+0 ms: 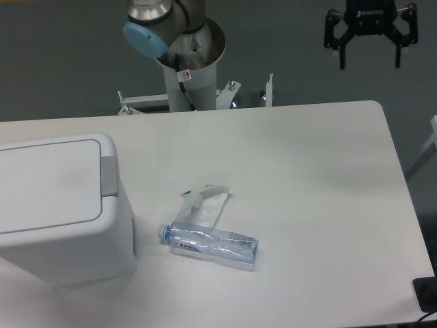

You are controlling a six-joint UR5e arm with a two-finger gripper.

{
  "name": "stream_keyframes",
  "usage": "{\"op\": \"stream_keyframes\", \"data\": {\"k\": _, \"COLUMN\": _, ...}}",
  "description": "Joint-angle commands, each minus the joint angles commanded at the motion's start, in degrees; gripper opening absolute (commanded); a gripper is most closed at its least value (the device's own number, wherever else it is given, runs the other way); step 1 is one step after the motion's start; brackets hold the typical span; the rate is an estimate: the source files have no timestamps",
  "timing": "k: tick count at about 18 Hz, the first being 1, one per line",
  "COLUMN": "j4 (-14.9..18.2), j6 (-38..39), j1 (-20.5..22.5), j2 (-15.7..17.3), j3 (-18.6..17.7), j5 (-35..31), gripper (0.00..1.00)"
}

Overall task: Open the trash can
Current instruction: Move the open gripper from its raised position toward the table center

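The trash can (61, 205) is a large white boxy bin at the left of the table. Its flat lid (48, 184) lies shut. A small grey push-tab (108, 176) sits on the lid's right edge. My gripper (369, 63) hangs high at the top right, beyond the table's far edge and far from the bin. Its two black fingers are spread apart and hold nothing.
A clear crushed plastic bottle (212, 244) with a blue cap lies on the white table (307, 171) just right of the bin. A torn white wrapper (205, 201) lies behind it. The arm's base (184, 61) stands at the back centre.
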State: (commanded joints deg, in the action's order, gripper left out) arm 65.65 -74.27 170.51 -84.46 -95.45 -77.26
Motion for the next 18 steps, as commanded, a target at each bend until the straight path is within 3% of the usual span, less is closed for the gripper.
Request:
{"op": "stream_keyframes", "data": {"k": 5, "j4": 0.0, "j6": 1.4, "j1": -0.1, "j2": 0.5, "j3": -0.1, "j5": -0.4, "gripper": 1.0}}
{"op": "stream_keyframes", "data": {"k": 9, "j4": -0.8, "j6": 11.3, "j1": -0.9, "j2": 0.2, "j3": -0.4, "j5": -0.3, "gripper": 1.0}}
{"op": "stream_keyframes", "data": {"k": 13, "j4": -0.7, "j6": 15.0, "j1": -3.6, "j2": -0.3, "j3": -0.3, "j5": -0.3, "gripper": 1.0}}
{"op": "stream_keyframes", "data": {"k": 18, "j4": -0.7, "j6": 27.0, "j1": -11.4, "j2": -1.1, "j3": 0.3, "j5": -0.4, "gripper": 1.0}}
